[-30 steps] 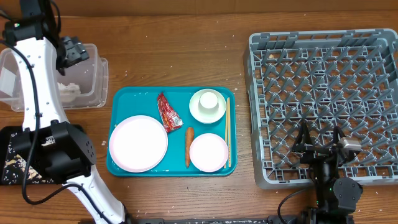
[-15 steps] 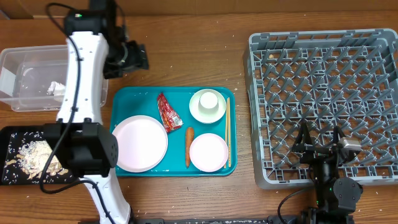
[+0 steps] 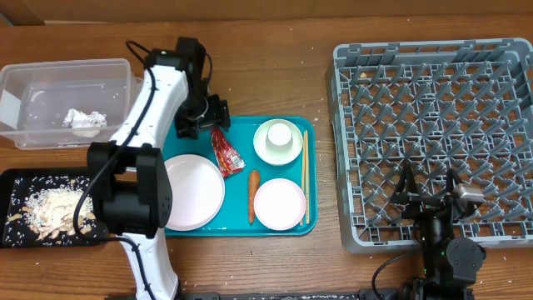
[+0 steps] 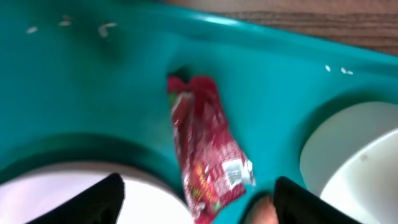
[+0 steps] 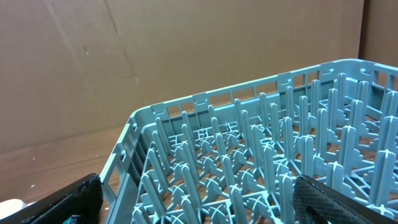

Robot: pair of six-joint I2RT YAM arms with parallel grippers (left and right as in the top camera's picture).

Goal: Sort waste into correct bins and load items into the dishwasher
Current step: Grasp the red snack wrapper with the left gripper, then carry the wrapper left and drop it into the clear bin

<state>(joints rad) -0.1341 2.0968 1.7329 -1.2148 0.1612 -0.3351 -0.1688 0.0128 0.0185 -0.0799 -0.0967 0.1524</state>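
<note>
Red wrapper (image 4: 208,149) lies on teal tray (image 4: 93,81) between plate (image 4: 56,190) and bowl (image 4: 354,155); left gripper (image 3: 204,118) near it, fingers apart; right gripper (image 3: 430,192) apart too.

The serving tray (image 3: 237,221) is teal. On it the snack wrapper (image 4: 208,155) is red with pale print, the carrot (image 3: 252,197) orange, the plate (image 3: 193,192), bowl (image 3: 279,204) and cup (image 3: 279,135) white, the chopsticks (image 3: 306,179) pale wood. The dish rack (image 3: 416,54) is a grey lattice. The black tray (image 3: 7,200) carries beige-white scraps (image 3: 50,208); the tissue (image 3: 85,119) is white. The counter (image 3: 275,58) is brown wood grain.
</note>
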